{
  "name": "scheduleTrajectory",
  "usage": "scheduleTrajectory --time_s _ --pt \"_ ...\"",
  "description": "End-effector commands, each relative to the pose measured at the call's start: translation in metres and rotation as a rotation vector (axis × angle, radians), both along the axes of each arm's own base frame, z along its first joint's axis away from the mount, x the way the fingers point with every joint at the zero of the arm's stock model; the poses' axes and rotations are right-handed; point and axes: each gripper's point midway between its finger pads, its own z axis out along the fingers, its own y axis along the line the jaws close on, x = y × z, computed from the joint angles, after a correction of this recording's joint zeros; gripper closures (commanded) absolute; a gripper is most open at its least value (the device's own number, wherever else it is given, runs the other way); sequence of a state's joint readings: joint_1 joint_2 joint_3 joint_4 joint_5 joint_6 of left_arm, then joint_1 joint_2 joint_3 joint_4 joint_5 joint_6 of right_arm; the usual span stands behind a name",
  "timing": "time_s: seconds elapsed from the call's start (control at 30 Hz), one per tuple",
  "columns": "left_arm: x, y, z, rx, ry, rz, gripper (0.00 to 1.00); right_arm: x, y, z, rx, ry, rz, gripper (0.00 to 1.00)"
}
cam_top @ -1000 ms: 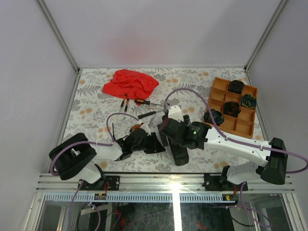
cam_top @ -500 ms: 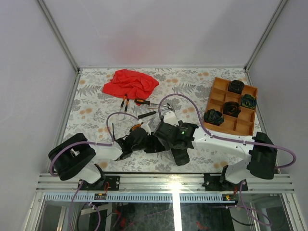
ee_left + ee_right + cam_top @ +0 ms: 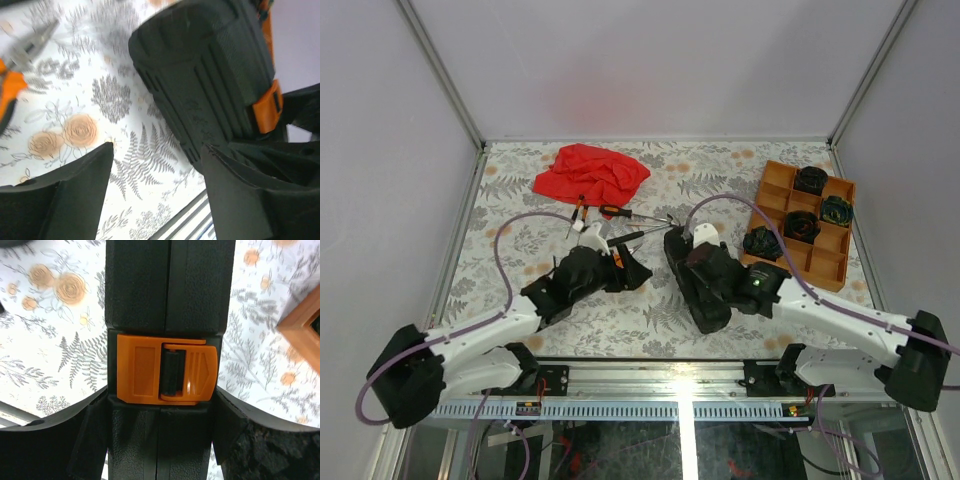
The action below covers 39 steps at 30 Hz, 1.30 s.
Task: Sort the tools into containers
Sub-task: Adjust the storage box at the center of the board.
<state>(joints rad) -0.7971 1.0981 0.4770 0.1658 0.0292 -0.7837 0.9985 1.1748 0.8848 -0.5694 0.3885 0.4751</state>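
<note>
Clasping the shut tool case [image 3: 167, 290] at its orange latch [image 3: 167, 370], the right pincer [image 3: 160, 410] steadies it; the left pincer [image 3: 157, 150] gapes empty. Next probably comes popping that latch open.

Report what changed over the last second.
The left gripper opened, apparently letting go of the tool case, and its arm stretched forward. The right gripper closed across the case at its latch. The red cloth, loose screwdrivers and orange tray stayed put.
</note>
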Motion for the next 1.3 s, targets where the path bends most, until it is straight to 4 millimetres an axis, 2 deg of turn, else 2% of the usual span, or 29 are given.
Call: scheduleTrajectory --time_s 0.0,0.1,0.27,0.4,0.5,0.6,0.67,0.8,0.97,1.07,1.27 --pt "0.023 0.035 0.030 0.138 -0.143 0.128 0.27 0.027 0.030 0.059 0.192 -0.263 0.165 0.94" --pt "0.028 0.044 0.056 0.157 -0.218 0.151 0.25 0.022 0.036 0.062 0.212 -0.331 0.287 0.92" --pt "0.031 0.049 0.085 0.186 -0.323 0.128 0.23 0.009 0.042 0.061 0.221 -0.400 0.461 0.90" --pt "0.028 0.044 0.099 0.131 -0.403 0.096 0.19 -0.005 0.044 0.047 0.152 -0.360 0.610 0.92" --pt "0.023 0.037 0.115 0.060 -0.514 0.051 0.16 -0.011 0.040 0.036 0.066 -0.311 0.699 0.97" --pt "0.013 0.030 0.122 0.028 -0.621 -0.036 0.14 -0.015 0.036 0.029 0.009 -0.308 0.775 0.98" --pt "0.005 0.021 0.123 0.026 -0.654 -0.113 0.00 -0.021 0.035 0.025 -0.022 -0.307 0.848 0.99" --pt "0.011 0.017 0.120 0.133 -0.671 -0.166 0.00 -0.028 0.031 0.018 -0.071 -0.303 0.946 1.00" --pt "0.014 0.014 0.149 0.189 -0.775 -0.216 0.00 -0.027 0.029 0.014 -0.100 -0.293 0.982 1.00" --pt "0.008 0.010 0.158 0.213 -0.846 -0.293 0.00 -0.028 0.031 0.011 -0.092 -0.275 1.019 1.00" --pt "-0.018 0.001 0.139 0.279 -0.931 -0.544 0.00 -0.032 0.034 0.009 -0.029 -0.231 1.095 0.99"
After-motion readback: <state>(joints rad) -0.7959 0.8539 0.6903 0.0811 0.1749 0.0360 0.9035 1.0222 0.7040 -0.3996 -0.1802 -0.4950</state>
